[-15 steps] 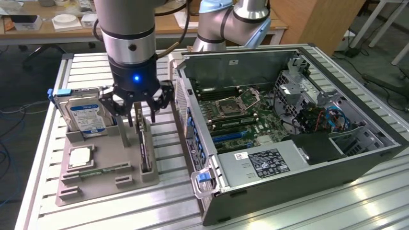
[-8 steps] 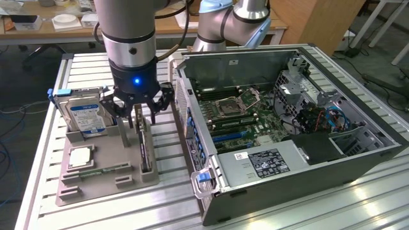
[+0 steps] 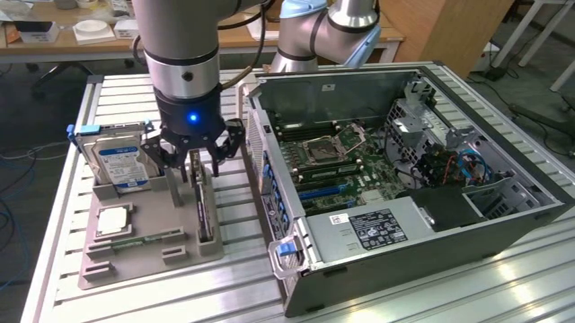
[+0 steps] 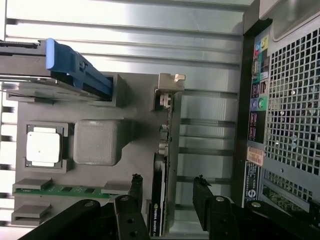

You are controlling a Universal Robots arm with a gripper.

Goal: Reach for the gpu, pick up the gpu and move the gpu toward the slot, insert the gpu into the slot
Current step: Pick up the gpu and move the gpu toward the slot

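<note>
A: Shiny ribbed worktop (image 3: 180, 296) all across, wooden desks far behind. Anything on the exterior view's left?

B: Grey tray (image 3: 144, 266). Hard drive (image 3: 121, 165) standing up in it, blue and white label. Square silver chip (image 3: 112, 221) lying flat in front of that. Thin green memory stick (image 3: 148, 237) nearer still.

A: And the gpu (image 3: 205, 208)?

B: Standing on its edge in a groove on the tray's right side. Well apart from the slot (image 3: 316, 195).

A: Fingers (image 3: 172, 165)?

B: Spread wide open, one on each side of the gpu near its top. Holding nothing. Not pinching yet.

A: Further right?

B: Open computer case (image 3: 431, 266). Green motherboard (image 3: 359, 165) inside, with the long blue slot near the case wall closest to the tray.

A: Any trouble ahead?

B: Plenty, probably. Could tip or twist the gpu if squeezed off-centre. Might drag the whole tray up if stuck tight in the groove. Could knock the case wall while crossing over. Could bend or scrape something on the motherboard if pushed down crooked or beside the slot.
</note>
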